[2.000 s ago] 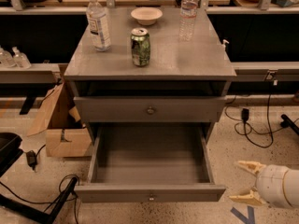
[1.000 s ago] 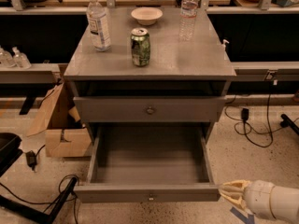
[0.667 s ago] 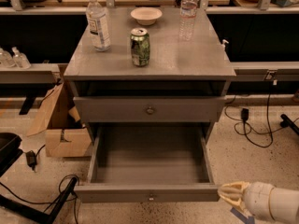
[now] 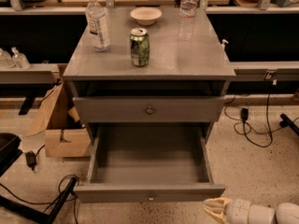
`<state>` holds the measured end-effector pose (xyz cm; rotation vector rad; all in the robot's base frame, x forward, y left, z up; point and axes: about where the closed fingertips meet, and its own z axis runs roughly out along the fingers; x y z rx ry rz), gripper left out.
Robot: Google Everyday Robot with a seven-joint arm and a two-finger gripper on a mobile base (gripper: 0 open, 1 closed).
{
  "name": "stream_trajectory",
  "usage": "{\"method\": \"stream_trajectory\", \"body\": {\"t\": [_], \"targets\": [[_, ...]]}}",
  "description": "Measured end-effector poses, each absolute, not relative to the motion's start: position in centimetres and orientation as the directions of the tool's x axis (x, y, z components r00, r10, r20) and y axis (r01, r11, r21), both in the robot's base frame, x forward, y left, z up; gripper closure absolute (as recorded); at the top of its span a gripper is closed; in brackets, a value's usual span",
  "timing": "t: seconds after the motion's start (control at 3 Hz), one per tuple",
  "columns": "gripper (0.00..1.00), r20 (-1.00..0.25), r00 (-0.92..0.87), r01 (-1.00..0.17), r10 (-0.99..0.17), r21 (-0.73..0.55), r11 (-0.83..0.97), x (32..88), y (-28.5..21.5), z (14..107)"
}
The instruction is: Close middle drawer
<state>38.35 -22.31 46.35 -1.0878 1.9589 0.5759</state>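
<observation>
Middle drawer (image 4: 149, 171) pulled far out, lower centre. Claw (image 4: 216, 209) at bottom right, just below drawer's front right corner, fingertips together, holding nothing. Green can (image 4: 139, 46) on tabletop (image 4: 187, 59), upper centre.

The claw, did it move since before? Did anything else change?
The claw slid left and lower in the picture, toward the front right corner of the open drawer. It grabbed nothing. The drawer is still pulled out, and the can and bowl on top stayed put.
</observation>
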Motion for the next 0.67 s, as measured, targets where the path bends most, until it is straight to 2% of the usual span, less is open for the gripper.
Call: {"method": "stream_trajectory", "body": {"t": [0.33,0.67], "targets": [[1.00,-0.847,-0.312,-0.860,-0.430,0.058,0.508,39.4,-21.4,40.7],[1.00,-0.869,-0.302,-0.872,-0.392,0.085,0.482,42.8,-21.4,35.5]]}}
